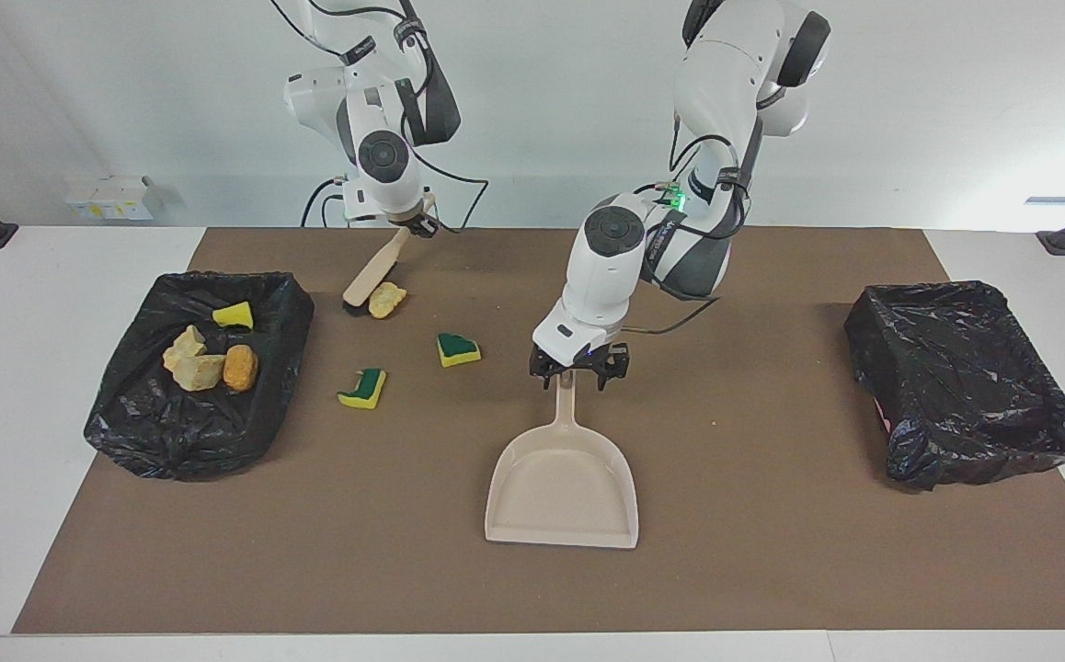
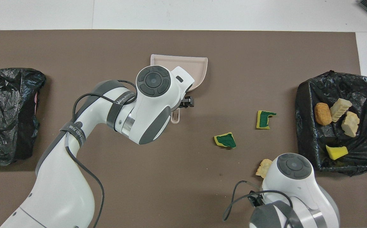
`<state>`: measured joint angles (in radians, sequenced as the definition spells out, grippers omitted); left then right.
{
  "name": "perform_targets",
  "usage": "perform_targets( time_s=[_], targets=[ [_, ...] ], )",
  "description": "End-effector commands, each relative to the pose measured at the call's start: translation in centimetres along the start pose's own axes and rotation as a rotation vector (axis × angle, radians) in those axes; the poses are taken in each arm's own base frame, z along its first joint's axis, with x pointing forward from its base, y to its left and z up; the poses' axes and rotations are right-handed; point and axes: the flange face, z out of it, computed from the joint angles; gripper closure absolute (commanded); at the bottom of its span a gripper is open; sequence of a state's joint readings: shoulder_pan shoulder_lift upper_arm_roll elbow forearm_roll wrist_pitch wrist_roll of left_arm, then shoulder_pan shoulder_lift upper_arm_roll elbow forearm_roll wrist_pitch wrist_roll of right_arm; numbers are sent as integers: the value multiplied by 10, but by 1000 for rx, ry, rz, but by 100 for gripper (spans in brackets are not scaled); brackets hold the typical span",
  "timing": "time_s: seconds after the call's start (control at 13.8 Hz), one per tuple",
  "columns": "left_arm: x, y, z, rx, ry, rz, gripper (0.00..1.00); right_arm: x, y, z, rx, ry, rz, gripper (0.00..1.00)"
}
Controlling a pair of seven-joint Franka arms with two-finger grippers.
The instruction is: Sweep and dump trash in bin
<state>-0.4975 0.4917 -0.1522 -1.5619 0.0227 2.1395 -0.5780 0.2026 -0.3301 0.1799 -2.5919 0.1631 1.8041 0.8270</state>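
Seven sponge chunks show in all. Four lie in the black-lined bin point(image 1: 192, 377) at the right arm's end of the bench point(image 1: 772, 552): a yellow one point(image 1: 234, 315), two tan ones point(image 1: 192, 363) and an orange one point(image 1: 240, 367). Three are loose on the brown mat: a cream chunk point(image 1: 387, 299) near the bench edge by the robots, touching the brush's bristle end, and two green-faced pieces point(image 1: 458, 349) point(image 1: 363, 388) farther from the robots, between that bin and the dustpan point(image 1: 562, 487).

The right gripper point(image 1: 417, 223) holds the beige brush point(image 1: 374, 273) by its handle; the brush slants down with its bristles on the mat beside the cream chunk.

The left gripper point(image 1: 578, 361) is down at the top of the dustpan's handle, its fingers standing wide open on either side of it; they do not press on it. The dustpan lies flat near the middle of the bench, its mouth toward the bench edge away from the robots.

A second black-lined bin point(image 1: 965, 386) sits at the left arm's end of the bench.
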Motion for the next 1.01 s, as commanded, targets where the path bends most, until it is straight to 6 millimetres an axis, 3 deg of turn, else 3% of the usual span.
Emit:
perform_targets(
  time_s=[0.0, 0.14, 0.29, 0.36, 0.51, 0.72, 0.94],
  targets=[
    [-5, 6, 9, 19, 0, 17, 15, 6, -23, -11, 95, 26, -70, 100],
    [-7, 3, 5, 49, -33, 21, 59, 20, -51, -28, 113, 23, -93, 100],
    [-10, 3, 4, 62, -42, 29, 83, 29, -70, -47, 155, 19, -138, 100],
    [-9, 0, 1, 64, -44, 26, 100, 31, -75, -50, 188, 8, -173, 100],
    [-8, -6, -19, 64, -41, 27, 100, 31, -87, -58, 253, 2, -237, 100],
    [-8, -21, -48, 64, -36, 184, 100, 33, -109, -94, 212, -46, -303, 100],
    [-11, -48, -64, 90, -75, 353, 100, 43, -102, -137, 155, -7, -330, 100]
  ],
)
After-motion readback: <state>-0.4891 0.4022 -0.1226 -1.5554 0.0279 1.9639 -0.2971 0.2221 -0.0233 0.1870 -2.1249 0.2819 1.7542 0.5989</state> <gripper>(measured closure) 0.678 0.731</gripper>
